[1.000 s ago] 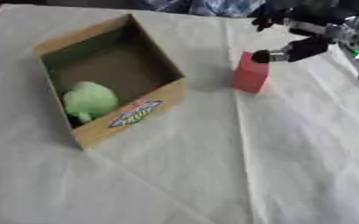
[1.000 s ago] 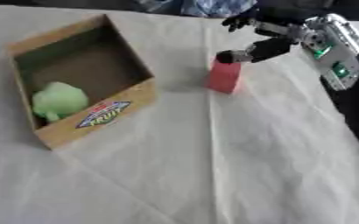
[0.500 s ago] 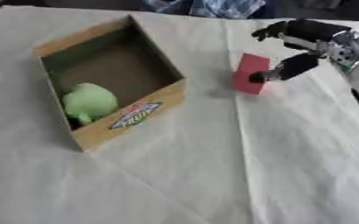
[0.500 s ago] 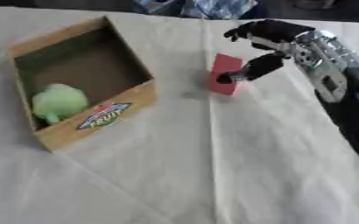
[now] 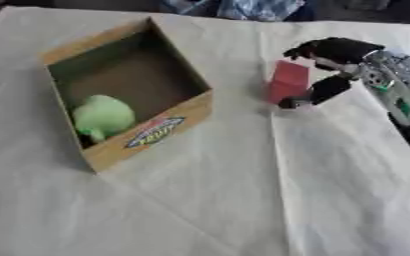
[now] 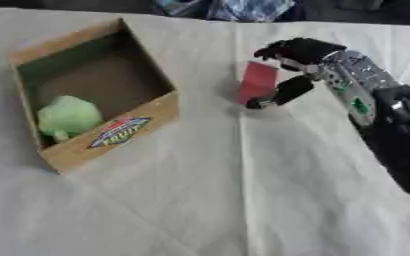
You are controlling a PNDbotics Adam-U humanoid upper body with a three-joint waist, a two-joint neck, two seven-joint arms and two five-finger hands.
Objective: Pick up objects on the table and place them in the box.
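Red block (image 5: pixel 288 82) between the open fingers of the right robot hand (image 5: pixel 335 65), the cardboard box (image 5: pixel 147 127) waiting off to the hand's left.

One green object (image 5: pixel 102 116) already lies inside the box, so part of the job looks done; the red block remains on the desk (image 5: pixel 243 200), tilted, with fingers (image 5: pixel 318 50) curled over its top and the thumb (image 5: pixel 318 92) against its lower edge, not yet pinching it. Gripping, lifting and carrying it across to the box is left. Compared with a second ago, the robot hand has come down from above the block and around it, and the block now leans instead of standing upright. The left hand shows nowhere.
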